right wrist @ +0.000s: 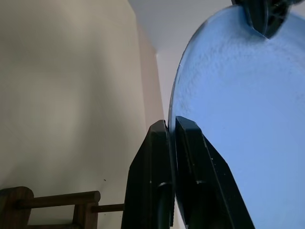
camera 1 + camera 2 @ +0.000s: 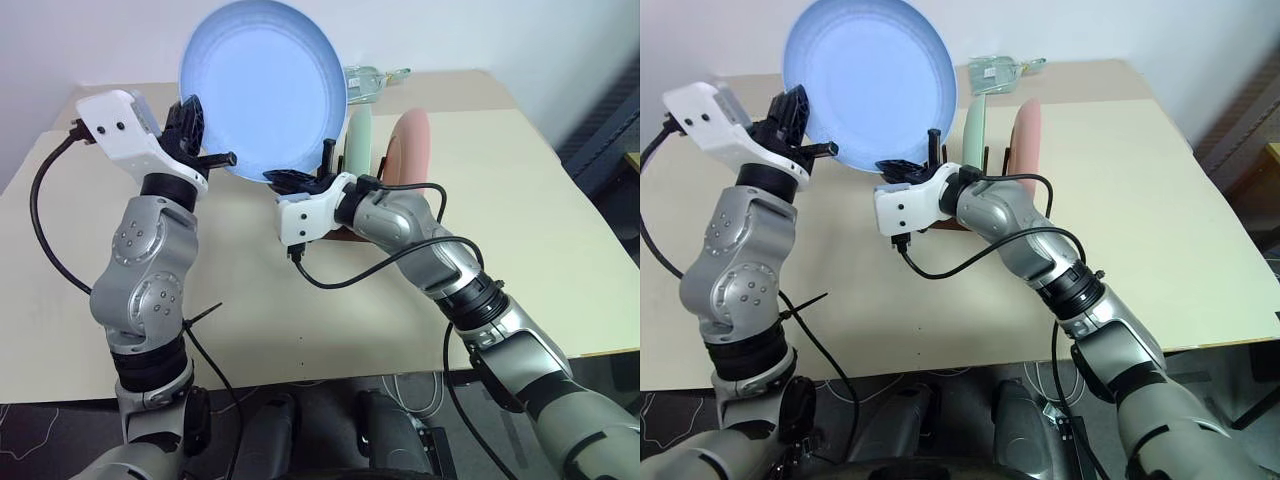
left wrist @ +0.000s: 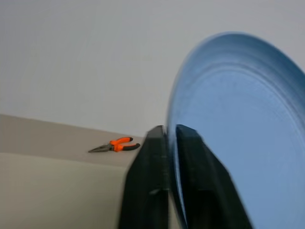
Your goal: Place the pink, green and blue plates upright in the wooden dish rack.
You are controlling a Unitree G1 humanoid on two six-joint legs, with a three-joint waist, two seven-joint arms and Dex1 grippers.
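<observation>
Both grippers hold the light blue plate up in the air above the table, tilted with its face toward me. My left gripper is shut on its left rim, the fingers straddling the edge. At the plate's lower rim my right gripper is shut as well, its fingers pinching the edge. Behind the right hand the pale green plate and the pink plate stand upright in the wooden dish rack, which is largely hidden.
Orange-handled pliers lie at the back of the table. A clear bottle lies at the back edge behind the rack. Black cables hang from both wrists. A white wall rises behind the table.
</observation>
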